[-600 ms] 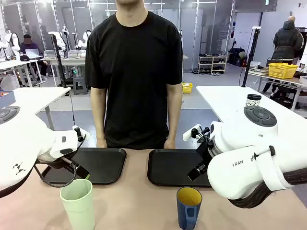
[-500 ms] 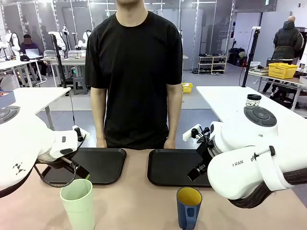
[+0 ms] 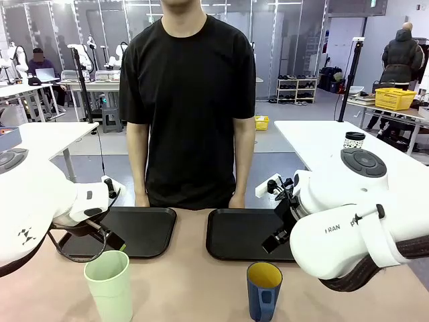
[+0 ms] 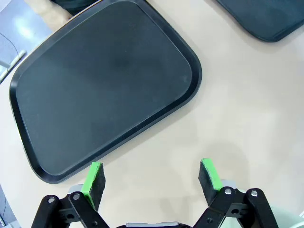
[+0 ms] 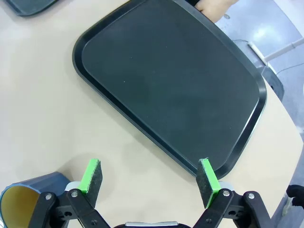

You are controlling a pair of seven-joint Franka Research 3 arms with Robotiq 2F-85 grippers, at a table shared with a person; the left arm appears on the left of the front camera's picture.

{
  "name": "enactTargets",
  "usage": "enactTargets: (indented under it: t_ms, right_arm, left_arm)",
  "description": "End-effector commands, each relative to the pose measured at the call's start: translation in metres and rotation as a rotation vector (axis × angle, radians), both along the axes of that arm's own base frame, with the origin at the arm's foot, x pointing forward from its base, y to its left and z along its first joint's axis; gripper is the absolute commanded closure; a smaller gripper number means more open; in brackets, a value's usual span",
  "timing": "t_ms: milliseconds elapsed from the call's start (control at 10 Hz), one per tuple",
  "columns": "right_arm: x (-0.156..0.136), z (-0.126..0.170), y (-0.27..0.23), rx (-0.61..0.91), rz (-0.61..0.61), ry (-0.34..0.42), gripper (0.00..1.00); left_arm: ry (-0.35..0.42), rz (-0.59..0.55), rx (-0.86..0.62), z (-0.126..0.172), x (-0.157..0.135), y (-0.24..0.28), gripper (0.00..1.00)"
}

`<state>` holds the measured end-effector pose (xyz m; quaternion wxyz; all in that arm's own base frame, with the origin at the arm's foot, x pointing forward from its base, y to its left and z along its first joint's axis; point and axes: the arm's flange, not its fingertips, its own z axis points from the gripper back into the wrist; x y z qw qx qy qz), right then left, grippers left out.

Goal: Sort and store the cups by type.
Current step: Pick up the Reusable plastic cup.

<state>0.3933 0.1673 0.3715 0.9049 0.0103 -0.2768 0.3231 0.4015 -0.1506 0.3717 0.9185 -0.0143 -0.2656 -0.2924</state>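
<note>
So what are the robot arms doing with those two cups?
Nothing is held yet. The robot's left hand and right hand both hang open over the table. The green cup and the blue mug stand near the robot's edge, in front of two black trays. A person stands at the far side.

On the beige table (image 3: 194,282), along its far edge: two black trays, flat, side by side, a narrow strip of tabletop between. Left tray (image 3: 144,231) left of the middle, right tray (image 3: 241,235) just right of it; both with rounded corners and raised rims. Behind the far edge, at its middle: a person (image 3: 191,100) in a black T-shirt, standing. Farther right, on a white side table (image 3: 315,137): a white speckled tumbler (image 3: 354,140) with a black lid, upright. Beyond that, a yellow crate (image 3: 394,98) on another table.
</note>
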Motion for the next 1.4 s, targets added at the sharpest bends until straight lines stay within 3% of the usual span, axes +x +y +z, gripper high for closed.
enactTargets:
  t_ms: [0, 1300]
  right_arm:
    - [0.0001, 0.0000, -0.0001, 0.002, -0.002, 0.001, 0.00]
    - [0.0000, 0.0000, 0.0000, 0.000, 0.000, 0.000, 0.00]
  left_arm:
    - [0.000, 0.001, 0.000, 0.0000, 0.0001, 0.0002, 0.00]
    - [-0.010, -0.011, -0.004, 0.0078, -0.0001, 0.0026, 0.00]
